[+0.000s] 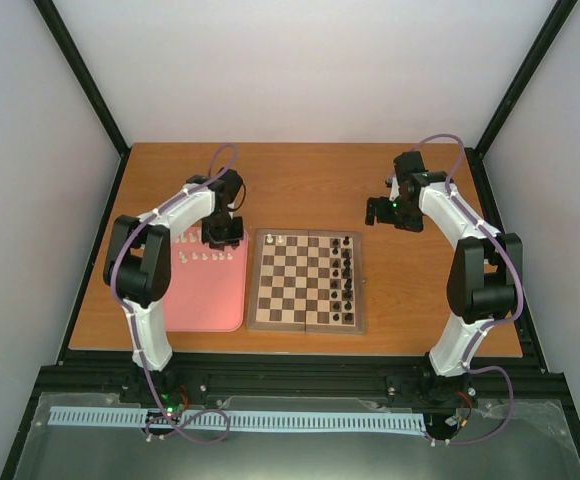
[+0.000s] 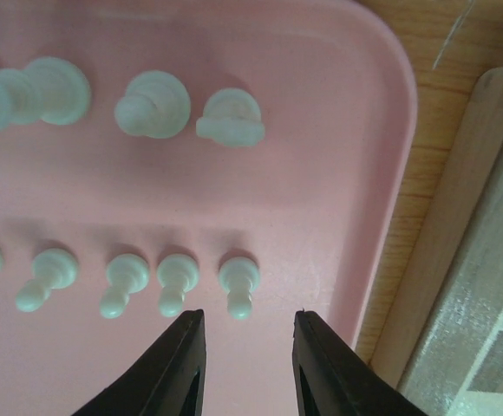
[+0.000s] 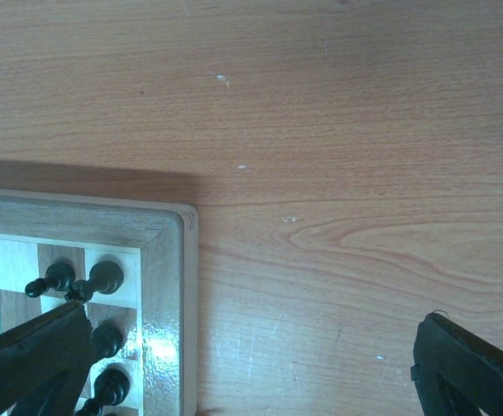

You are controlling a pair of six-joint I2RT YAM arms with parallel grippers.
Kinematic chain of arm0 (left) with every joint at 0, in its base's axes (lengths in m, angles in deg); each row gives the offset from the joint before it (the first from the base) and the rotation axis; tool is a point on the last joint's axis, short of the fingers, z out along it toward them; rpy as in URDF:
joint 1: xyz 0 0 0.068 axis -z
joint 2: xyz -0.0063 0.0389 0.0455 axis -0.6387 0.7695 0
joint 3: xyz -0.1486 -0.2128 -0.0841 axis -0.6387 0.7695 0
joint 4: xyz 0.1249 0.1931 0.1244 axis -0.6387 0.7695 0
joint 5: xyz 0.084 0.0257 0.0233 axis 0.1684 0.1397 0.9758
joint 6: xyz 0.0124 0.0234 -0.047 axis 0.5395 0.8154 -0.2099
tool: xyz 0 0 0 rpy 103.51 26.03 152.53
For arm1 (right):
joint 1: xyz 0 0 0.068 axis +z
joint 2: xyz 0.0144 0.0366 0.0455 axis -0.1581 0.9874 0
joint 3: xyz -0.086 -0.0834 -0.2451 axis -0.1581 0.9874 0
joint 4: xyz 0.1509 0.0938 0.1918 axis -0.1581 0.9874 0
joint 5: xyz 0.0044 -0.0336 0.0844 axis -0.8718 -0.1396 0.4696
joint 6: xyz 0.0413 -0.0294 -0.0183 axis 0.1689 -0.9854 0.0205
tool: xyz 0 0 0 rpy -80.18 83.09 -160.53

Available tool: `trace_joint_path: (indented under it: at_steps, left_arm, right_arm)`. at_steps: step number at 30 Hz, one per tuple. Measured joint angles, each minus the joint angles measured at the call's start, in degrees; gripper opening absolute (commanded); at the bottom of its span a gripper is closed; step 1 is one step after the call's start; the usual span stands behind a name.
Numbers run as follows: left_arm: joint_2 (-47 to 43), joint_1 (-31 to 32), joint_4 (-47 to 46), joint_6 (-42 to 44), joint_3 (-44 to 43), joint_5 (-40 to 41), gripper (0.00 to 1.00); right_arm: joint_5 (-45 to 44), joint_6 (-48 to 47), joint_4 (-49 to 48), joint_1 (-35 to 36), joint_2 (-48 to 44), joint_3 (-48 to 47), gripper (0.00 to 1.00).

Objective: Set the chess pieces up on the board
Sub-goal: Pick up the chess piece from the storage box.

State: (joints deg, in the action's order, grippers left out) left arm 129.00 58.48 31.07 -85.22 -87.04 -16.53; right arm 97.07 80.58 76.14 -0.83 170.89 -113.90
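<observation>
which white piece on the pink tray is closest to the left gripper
The rightmost pawn of the row nearest the camera, just ahead of the open left gripper; the others sit further left.

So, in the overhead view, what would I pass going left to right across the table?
Pink rounded tray holding small white chess pieces → checkered wooden chessboard → small black chess pieces along its right side → black right gripper.

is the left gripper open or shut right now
Open. The left gripper shows its two fingers apart, bare pink tray between them, nothing held.
</observation>
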Motion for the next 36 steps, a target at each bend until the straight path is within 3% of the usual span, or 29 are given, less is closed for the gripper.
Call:
trace_joint_path:
  at_steps: [24, 36]
  left_arm:
    - [2.7, 0.3, -1.3, -0.2, 1.4, -0.6, 0.28]
    - [4.5, 0.3, -1.8, -0.2, 1.5, -0.6, 0.14]
  right_arm:
    - [-0.2, 0.0, 0.0, 0.0, 0.0, 0.1, 1.00]
    - [-0.2, 0.0, 0.0, 0.0, 0.0, 0.1, 1.00]
